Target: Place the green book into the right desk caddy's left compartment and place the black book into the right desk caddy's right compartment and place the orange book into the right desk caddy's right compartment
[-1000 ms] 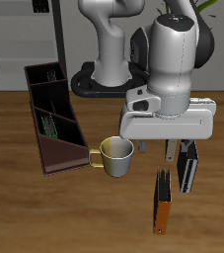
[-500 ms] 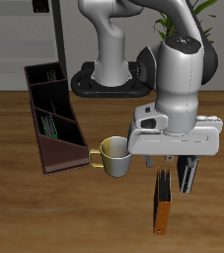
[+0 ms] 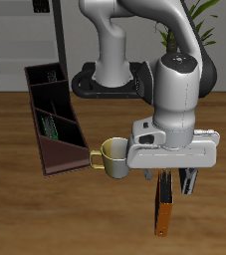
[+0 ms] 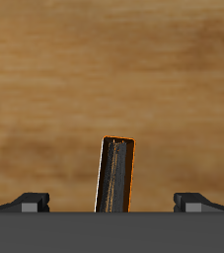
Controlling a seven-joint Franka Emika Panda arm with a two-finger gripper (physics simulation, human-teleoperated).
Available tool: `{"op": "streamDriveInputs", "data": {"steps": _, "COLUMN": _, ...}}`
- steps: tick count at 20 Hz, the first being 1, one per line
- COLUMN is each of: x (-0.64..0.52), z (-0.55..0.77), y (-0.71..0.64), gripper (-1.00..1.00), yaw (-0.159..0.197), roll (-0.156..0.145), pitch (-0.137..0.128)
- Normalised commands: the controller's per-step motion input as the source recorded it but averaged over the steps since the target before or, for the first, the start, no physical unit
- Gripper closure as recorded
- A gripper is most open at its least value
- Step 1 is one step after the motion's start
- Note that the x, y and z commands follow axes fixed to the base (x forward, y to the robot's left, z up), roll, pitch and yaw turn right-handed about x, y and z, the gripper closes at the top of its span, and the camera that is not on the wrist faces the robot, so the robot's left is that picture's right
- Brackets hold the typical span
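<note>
The orange book (image 3: 164,206) stands on its edge on the table near the front edge, dark page side up; it also shows in the wrist view (image 4: 114,175). My gripper (image 3: 175,176) is open and empty just above the book, fingers (image 4: 30,203) wide apart on either side of it. The black book (image 3: 192,181) stands beside the orange one, mostly hidden behind my hand. The right desk caddy (image 3: 63,149) is a long maroon tray farther off. A strip of green, the green book (image 3: 48,126), shows inside the caddy section nearest the front.
An olive-yellow mug (image 3: 116,156) stands between the caddy and my gripper, its handle touching the caddy's end. The robot base and a potted plant (image 3: 184,20) are at the back.
My gripper has come down and toward the table's front edge, from above the black book to over the orange book. It stays open. The books and mug have not moved.
</note>
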Motion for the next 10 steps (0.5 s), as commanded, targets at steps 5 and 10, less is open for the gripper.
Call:
{"op": "streamDriveInputs", "data": {"steps": 5, "x": 0.13, "z": -0.15, "y": -0.08, "gripper": -1.0, "yaw": 0.004, "roll": -0.006, "pitch": 0.05}}
{"op": "streamDriveInputs", "data": {"steps": 10, "x": 0.1, "z": -0.22, "y": -0.02, "gripper": -1.0, "yaw": -0.015, "roll": -0.01, "pitch": 0.033}}
